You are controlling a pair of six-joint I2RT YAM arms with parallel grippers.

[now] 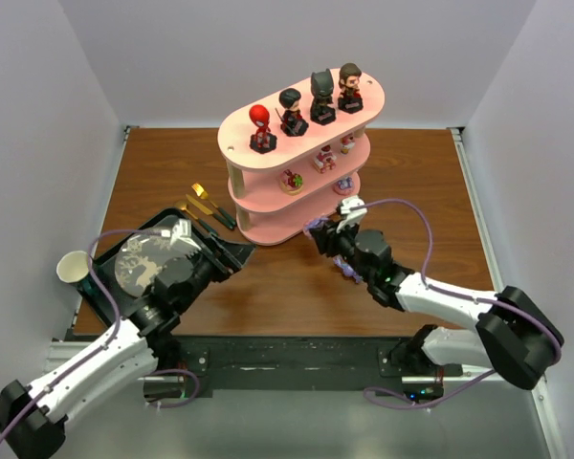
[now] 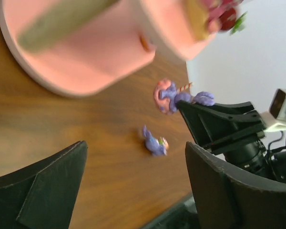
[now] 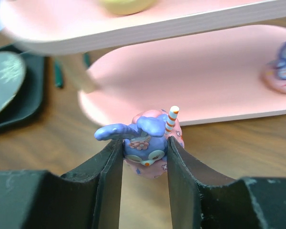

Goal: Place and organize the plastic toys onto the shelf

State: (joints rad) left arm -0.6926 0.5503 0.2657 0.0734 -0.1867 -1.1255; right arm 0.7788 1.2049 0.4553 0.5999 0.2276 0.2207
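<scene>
Right gripper (image 3: 144, 149) is closed on a long-eared toy figure, its two fingers (image 3: 109, 181) pinching the flanks. The figure is blue-purple on a pink body, with a long purple ear stretched to one side, a white-and-orange striped straw standing up, and flower marks on its front. It is held just near of the near edge of the bottom board of the shelf (image 1: 301, 163), apart from it. It is held clear of the table (image 1: 268, 306). Left gripper (image 2: 133, 191) stands spread wide with nothing between its fingers, over the tray (image 1: 231, 254) at near left, facing the shelf. The shelf is pale pink, three oval boards on round posts, at the far centre of the table. The top board carries four big-headed figures on black bases in a row: red figure (image 1: 260, 127) at left, then black-haired figure (image 1: 291, 110), cowled black figure (image 1: 321, 96) and brown-haired figure (image 1: 350, 88) at far right. The middle board holds three small toys (image 1: 323, 159), pink and red, their detail too small to read. The bottom board holds one blue-and-pink toy (image 3: 282, 67) toward its right end. A second long-eared toy figure, purple, lies on its side on the table, near of the shelf. The tray holds a grey plate (image 1: 139, 263). A cup (image 1: 73, 268) sits at the tray's left. Gold and dark cutlery (image 1: 206, 210) lies between tray and shelf.
</scene>
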